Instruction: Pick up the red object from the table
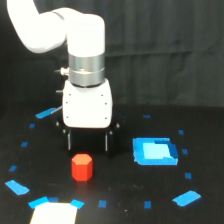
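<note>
Red object: small, red-orange, six-sided block, standing upright on the table. Sits low in the picture, a bit toward the exterior view's left. Nothing touching it.

Gripper: hanging just above and behind the block, pointing straight down. Two thin dark fingers showing under the white body, one on each side, with a gap between them. Spread apart, holding nothing. Gap looks wider than the block. Fingertips near the table, close to the block's top but not around it.

White arm: coming in from the top at the exterior view's left, bending down through a silver ring into the boxy white gripper body.

Table: flat and black, dotted with small blue tape marks. Bigger blue patches near the front edge on both sides.

Blue tray-like square: flat on the table toward the exterior view's right of the block, well apart from it.

White patch: at the bottom edge, in front of the block, with blue bits beside it.
</note>
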### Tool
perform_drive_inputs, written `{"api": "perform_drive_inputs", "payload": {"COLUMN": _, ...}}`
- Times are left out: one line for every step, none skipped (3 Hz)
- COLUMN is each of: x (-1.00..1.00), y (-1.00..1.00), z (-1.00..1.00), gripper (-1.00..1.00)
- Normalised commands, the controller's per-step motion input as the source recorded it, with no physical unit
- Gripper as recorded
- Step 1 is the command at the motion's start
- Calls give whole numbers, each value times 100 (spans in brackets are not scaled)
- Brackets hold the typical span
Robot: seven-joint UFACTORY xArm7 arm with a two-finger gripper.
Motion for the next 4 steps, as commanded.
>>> {"api": "perform_drive_inputs", "payload": {"x": 22, "y": -95, "z": 19, "gripper": 100}}
{"api": "perform_drive_inputs", "payload": {"x": 16, "y": -37, "z": -26, "gripper": 98}}
{"api": "perform_drive_inputs", "payload": {"x": 43, "y": 13, "z": 20, "gripper": 100}}
{"api": "perform_drive_inputs", "payload": {"x": 89, "y": -100, "z": -14, "gripper": 100}}
